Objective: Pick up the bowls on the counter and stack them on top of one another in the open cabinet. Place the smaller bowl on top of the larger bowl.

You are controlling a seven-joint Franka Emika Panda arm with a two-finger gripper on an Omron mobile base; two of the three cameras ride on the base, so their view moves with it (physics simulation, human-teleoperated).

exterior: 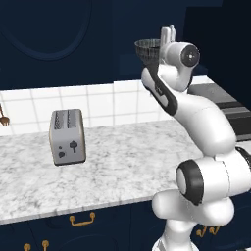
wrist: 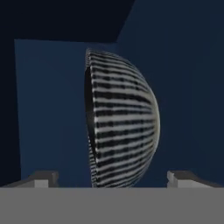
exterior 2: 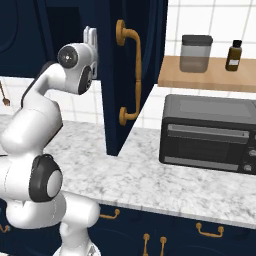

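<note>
- Marbled white-and-grey stone counter (exterior: 112,166) runs over dark navy drawers with brass handles, backed by white wall tiles.
- Raised high above the counter at the arm's end is the wide dark grey ribbed bowl (exterior: 148,49). It sits level with the dark navy upper cabinet (wrist: 57,109), whose bare navy interior lies behind it in the hand view.
- Its outside shows pale and dark ridges in bands. The dark hollow shows as a thin sliver at the rim in the hand view.
- From the left base view the bowl looks upright, mouth upward. In the hand view it appears side-on, rim to the left and rounded underside to the right.
- Two pale fingers (wrist: 41,179) stand wide apart at the bottom of the hand view, with the bowl between them. Whether they grip the bowl I cannot tell.
- Resting on the counter are a silver two-slot toaster (exterior: 67,136) and a black toaster oven (exterior 2: 209,132).
- A wooden shelf (exterior 2: 210,75) carries a lidded glass jar (exterior 2: 196,53) and a small brown bottle (exterior 2: 233,55); their contents are unclear.
</note>
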